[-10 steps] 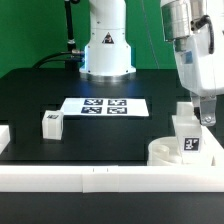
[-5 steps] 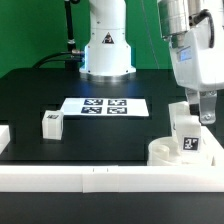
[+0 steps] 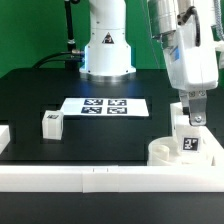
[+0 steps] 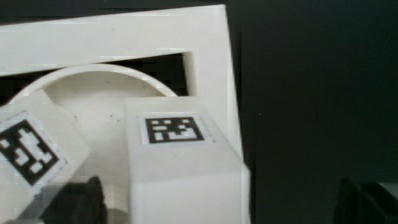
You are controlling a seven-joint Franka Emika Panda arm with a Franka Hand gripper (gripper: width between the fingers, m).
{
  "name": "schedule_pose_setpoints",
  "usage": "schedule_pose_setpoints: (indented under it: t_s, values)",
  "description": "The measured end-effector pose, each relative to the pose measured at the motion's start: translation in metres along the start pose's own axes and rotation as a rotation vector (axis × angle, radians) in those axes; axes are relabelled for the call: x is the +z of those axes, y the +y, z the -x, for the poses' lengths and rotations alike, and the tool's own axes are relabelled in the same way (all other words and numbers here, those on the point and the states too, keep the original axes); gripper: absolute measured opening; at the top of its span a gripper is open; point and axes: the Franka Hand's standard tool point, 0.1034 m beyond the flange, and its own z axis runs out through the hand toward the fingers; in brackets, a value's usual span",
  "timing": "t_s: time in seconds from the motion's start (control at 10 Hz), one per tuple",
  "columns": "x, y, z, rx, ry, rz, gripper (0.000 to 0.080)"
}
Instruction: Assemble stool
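The white round seat disc [image 3: 165, 153] lies at the front right against the border bar. A white leg [image 3: 186, 135] with a square tag stands upright in it. In the wrist view this leg [image 4: 183, 165] is in the middle, with the seat [image 4: 103, 88] behind it and a second tagged leg [image 4: 25, 145] close beside it. My gripper [image 3: 190, 112] hangs just above the upright leg. It is open, with one dark finger on each side of the leg [image 4: 217, 202] and not touching it. A third leg [image 3: 52, 123] lies alone on the exterior view's left.
The marker board [image 3: 104, 106] lies flat at the middle back, in front of the robot base [image 3: 106, 50]. Long white border bars [image 3: 90, 179] run along the front edge and show in the wrist view [image 4: 125, 40].
My gripper has moved toward the exterior view's left, from beside the upright leg to over it. The seat has not moved, but the legs at it have shifted a little.
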Motion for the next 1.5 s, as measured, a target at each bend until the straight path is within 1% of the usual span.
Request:
schedule_pose_setpoints:
  t_s: [0.1, 0.3, 0.5, 0.7, 0.8, 0.9, 1.0, 1.1, 1.4, 1.5]
  values:
    - [0.0, 0.0, -0.001, 0.001, 0.0, 0.0, 0.0649]
    - [-0.001, -0.007, -0.014, 0.051, -0.016, -0.002, 0.0649]
    - [0.002, -0.006, -0.017, 0.054, -0.013, 0.001, 0.0649]
    - [0.005, -0.002, -0.019, 0.055, -0.009, 0.006, 0.0381]
    - [0.004, -0.005, -0.016, 0.055, -0.004, -0.011, 0.0246]
    - [0.003, -0.007, -0.011, 0.054, 0.003, -0.033, 0.0246]
    - [0.005, -0.005, -0.005, 0.047, 0.002, -0.032, 0.0068]
    - [0.005, -0.005, -0.007, 0.045, 0.004, -0.032, 0.0014]
    - [0.005, -0.005, -0.007, 0.037, 0.004, -0.032, 0.0001]
    - [0.002, -0.008, -0.006, -0.01, 0.006, -0.034, 0.0001]
